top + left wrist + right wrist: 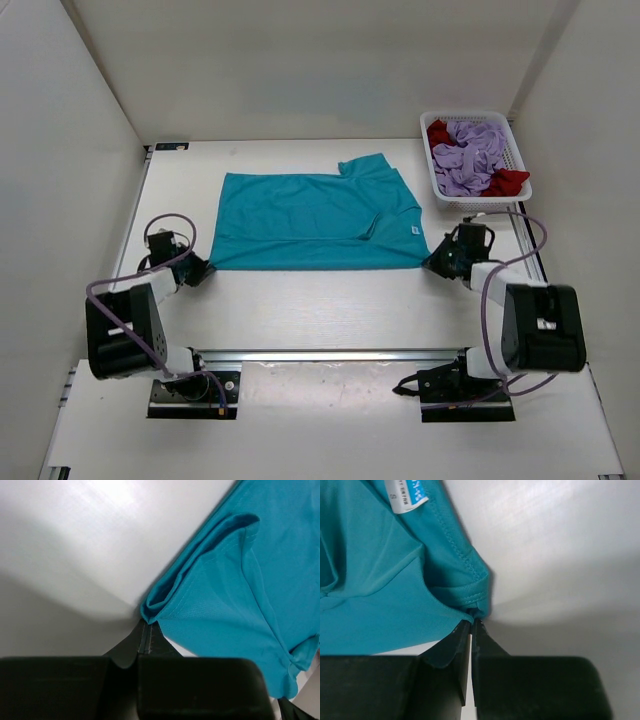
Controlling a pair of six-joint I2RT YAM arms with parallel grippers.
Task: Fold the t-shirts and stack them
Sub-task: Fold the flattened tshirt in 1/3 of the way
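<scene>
The teal-blue t-shirt [315,220] lies spread flat in the middle of the table, one sleeve sticking out past the far edge at its far right. My left gripper [203,268] is shut on the shirt's near left corner [150,611], the fabric bunched at the fingertips. At the near right corner [476,606], my right gripper [434,262] is shut on the hem beside a white size label [405,495]. The lavender t-shirt [470,155] and the red t-shirt [507,181] lie crumpled together in the basket at the back right.
The white mesh basket [436,186] stands at the table's far right corner. White walls enclose the table on three sides. A metal rail [330,354] runs across the near edge between the arm bases.
</scene>
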